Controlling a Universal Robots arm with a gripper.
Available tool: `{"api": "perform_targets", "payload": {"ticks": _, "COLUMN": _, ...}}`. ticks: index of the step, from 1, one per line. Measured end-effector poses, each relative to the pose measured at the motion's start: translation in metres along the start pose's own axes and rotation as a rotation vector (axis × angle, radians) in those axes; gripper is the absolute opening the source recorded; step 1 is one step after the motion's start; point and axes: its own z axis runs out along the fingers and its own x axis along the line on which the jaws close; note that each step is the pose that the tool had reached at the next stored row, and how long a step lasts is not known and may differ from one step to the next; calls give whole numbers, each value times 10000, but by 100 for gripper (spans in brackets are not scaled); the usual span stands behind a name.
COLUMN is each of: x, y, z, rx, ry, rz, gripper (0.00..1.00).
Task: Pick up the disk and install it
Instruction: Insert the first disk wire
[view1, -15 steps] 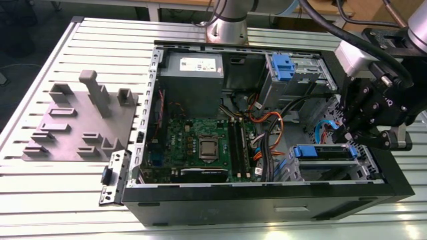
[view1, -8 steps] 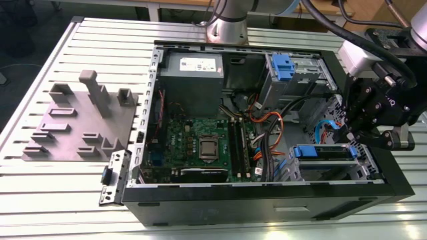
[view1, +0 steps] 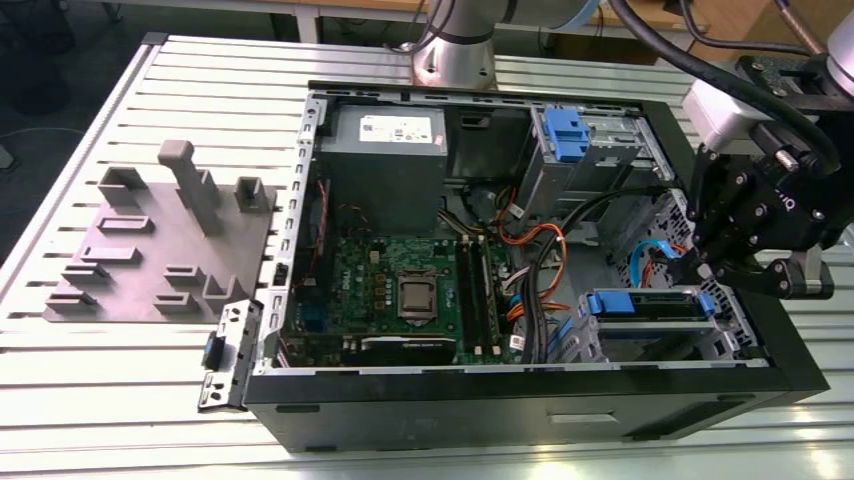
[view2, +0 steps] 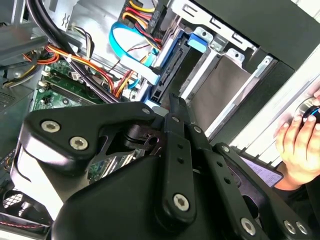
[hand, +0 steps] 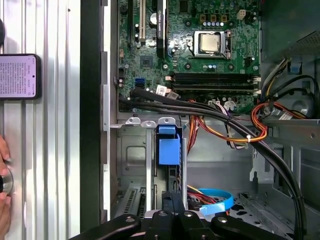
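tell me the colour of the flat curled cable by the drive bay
Light blue; the flat cable shows best in the second wrist view.

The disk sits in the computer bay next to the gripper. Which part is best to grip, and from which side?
Probably the blue end of the disk, reached from the open side of the case. Metal bay walls enclose its flat faces, so only that end, facing the motherboard, stands free.
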Motion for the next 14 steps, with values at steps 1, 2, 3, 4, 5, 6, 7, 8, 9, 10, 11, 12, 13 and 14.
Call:
{"api": "perform_targets", "payload": {"ticks": 1, "x": -8, "y": -4, "z": 0, "rx": 0, "ry": -1, "rz": 0, "gripper": 11}}
{"api": "perform_targets", "payload": {"ticks": 2, "x": -20, "y": -9, "z": 1, "rx": 0, "ry": -1, "rz": 0, "gripper": 11}}
{"api": "perform_targets", "payload": {"ticks": 3, "x": -35, "y": -17, "z": 2, "rx": 0, "ry": 0, "rz": 0, "gripper": 11}}
{"api": "perform_targets", "payload": {"ticks": 4, "x": -50, "y": -28, "z": 2, "rx": 0, "ry": 0, "rz": 0, "gripper": 11}}
{"api": "perform_targets", "payload": {"ticks": 5, "x": -65, "y": -39, "z": 4, "rx": -1, "ry": 0, "rz": 0, "gripper": 11}}
{"api": "perform_targets", "payload": {"ticks": 6, "x": -83, "y": -54, "z": 6, "rx": -3, "ry": -1, "rz": -1, "gripper": 11}}
{"api": "perform_targets", "payload": {"ticks": 7, "x": -95, "y": -65, "z": 8, "rx": -5, "ry": -1, "rz": 0, "gripper": 11}}
{"api": "perform_targets", "payload": {"ticks": 8, "x": -108, "y": -75, "z": 8, "rx": -7, "ry": 0, "rz": 0, "gripper": 11}}
{"api": "perform_targets", "payload": {"ticks": 9, "x": -121, "y": -86, "z": 10, "rx": -10, "ry": -1, "rz": 0, "gripper": 11}}
{"api": "perform_targets", "payload": {"ticks": 10, "x": -133, "y": -97, "z": 11, "rx": -12, "ry": 0, "rz": 1, "gripper": 11}}
{"api": "perform_targets", "payload": {"ticks": 11, "x": -146, "y": -108, "z": 12, "rx": -15, "ry": 0, "rz": 0, "gripper": 11}}
{"api": "perform_targets", "payload": {"ticks": 12, "x": -158, "y": -118, "z": 13, "rx": -17, "ry": 1, "rz": 0, "gripper": 11}}
{"api": "perform_targets", "payload": {"ticks": 13, "x": -170, "y": -126, "z": 14, "rx": -18, "ry": 0, "rz": 0, "gripper": 11}}
{"api": "perform_targets", "payload": {"ticks": 14, "x": -180, "y": -131, "z": 14, "rx": -18, "ry": 0, "rz": 0, "gripper": 11}}
